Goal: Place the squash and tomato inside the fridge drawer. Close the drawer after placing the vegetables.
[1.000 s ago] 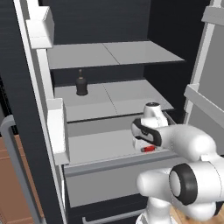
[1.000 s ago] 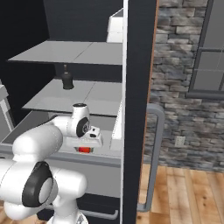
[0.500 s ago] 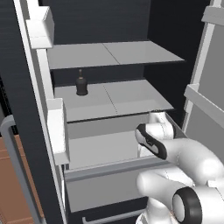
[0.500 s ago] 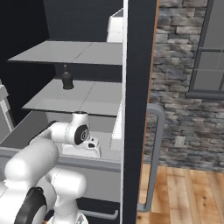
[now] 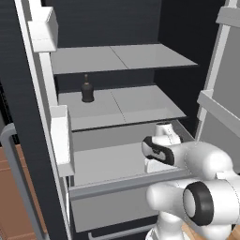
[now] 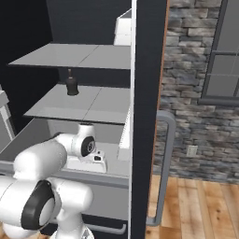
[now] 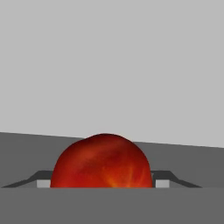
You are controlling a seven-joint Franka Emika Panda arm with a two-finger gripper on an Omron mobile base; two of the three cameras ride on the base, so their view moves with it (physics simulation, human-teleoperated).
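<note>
The fridge drawer (image 5: 112, 205) stands pulled out below the shelves, a light grey box with a plain front (image 6: 106, 200). My white hand (image 5: 158, 159) reaches down inside it at its right side, the fingers hidden behind the drawer front. The hand (image 6: 87, 155) dips behind the drawer rim. In the hand view the glossy red tomato (image 7: 103, 162) sits between my two fingertips, with my gripper (image 7: 101, 183) shut on it, low over the drawer's light grey inside (image 7: 109, 65). The squash is out of view.
A small dark bottle (image 5: 87, 90) stands on the middle shelf (image 6: 84, 105). The open fridge door with white bins (image 5: 61, 140) and a grey handle (image 5: 14, 178) is to the left. Another dark door edge (image 6: 147, 116) with a handle (image 6: 165, 168) stands to the right.
My hand has gone down into the drawer with the tomato. The tomato, seen red under the hand a second ago, is now hidden behind the drawer front in both base views.
</note>
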